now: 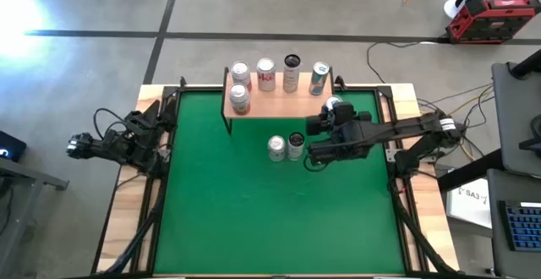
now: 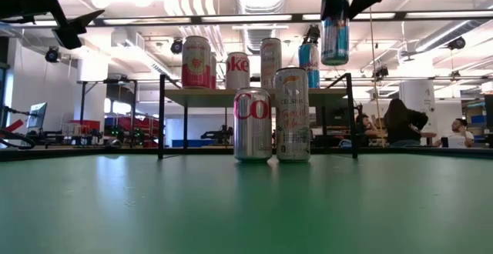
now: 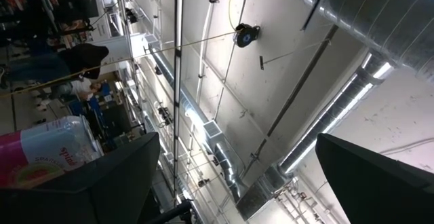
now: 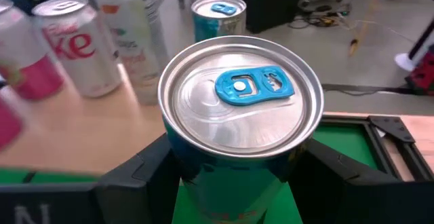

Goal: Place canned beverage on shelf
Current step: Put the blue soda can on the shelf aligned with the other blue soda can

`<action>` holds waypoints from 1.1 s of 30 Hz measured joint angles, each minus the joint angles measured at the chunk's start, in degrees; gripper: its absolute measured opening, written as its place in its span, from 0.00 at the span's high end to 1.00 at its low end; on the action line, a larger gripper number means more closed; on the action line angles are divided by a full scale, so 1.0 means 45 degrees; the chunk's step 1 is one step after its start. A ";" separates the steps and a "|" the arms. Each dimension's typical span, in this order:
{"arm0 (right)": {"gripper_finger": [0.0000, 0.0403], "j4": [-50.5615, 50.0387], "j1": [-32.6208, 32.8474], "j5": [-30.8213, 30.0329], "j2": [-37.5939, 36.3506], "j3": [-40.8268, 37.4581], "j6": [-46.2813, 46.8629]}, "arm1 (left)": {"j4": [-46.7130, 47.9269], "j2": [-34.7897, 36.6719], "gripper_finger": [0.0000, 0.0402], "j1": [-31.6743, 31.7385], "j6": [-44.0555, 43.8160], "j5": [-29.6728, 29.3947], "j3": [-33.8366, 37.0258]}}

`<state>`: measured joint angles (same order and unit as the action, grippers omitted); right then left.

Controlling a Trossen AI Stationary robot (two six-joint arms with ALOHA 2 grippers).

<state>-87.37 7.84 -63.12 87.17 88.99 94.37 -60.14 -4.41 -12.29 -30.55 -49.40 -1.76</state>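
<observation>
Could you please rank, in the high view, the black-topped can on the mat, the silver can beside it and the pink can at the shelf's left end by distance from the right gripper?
1. Black-topped can, on the green mat, nearest the right gripper, which holds a blue can.
2. Silver can, just left of it.
3. Pink can, at the wooden shelf's far left end.
</observation>
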 joint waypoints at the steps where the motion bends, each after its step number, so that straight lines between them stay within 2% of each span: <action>1: 0.49 0.0073 -0.0188 0.0004 0.0062 0.0000 0.0000 | 0.0009 -0.0001 0.05 -0.0001 0.0000 -0.0001 0.0005; 6: 0.46 0.1041 -0.0947 -0.0012 0.0588 -0.0004 -0.0468 | 0.0044 -0.0004 0.05 -0.0001 0.0000 -0.0001 0.0004; 13: 0.45 0.2755 -0.1835 -0.0004 0.1055 0.0196 -0.2547 | 0.0049 -0.0004 0.05 0.0003 0.0000 0.0003 0.0000; 26: 0.44 0.3881 -0.3004 0.0040 0.1445 0.0214 -0.3654 | 0.0058 0.0001 0.05 0.0004 0.0000 -0.0001 0.0005; 33: 0.44 0.3989 -0.3437 0.0695 0.1489 0.0214 -0.3700 | 0.0068 -0.0002 0.05 0.0004 0.0000 -0.0001 0.0000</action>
<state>-69.42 -7.63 -59.99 93.86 89.95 77.72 -59.83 -4.42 -12.27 -30.55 -49.41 -1.76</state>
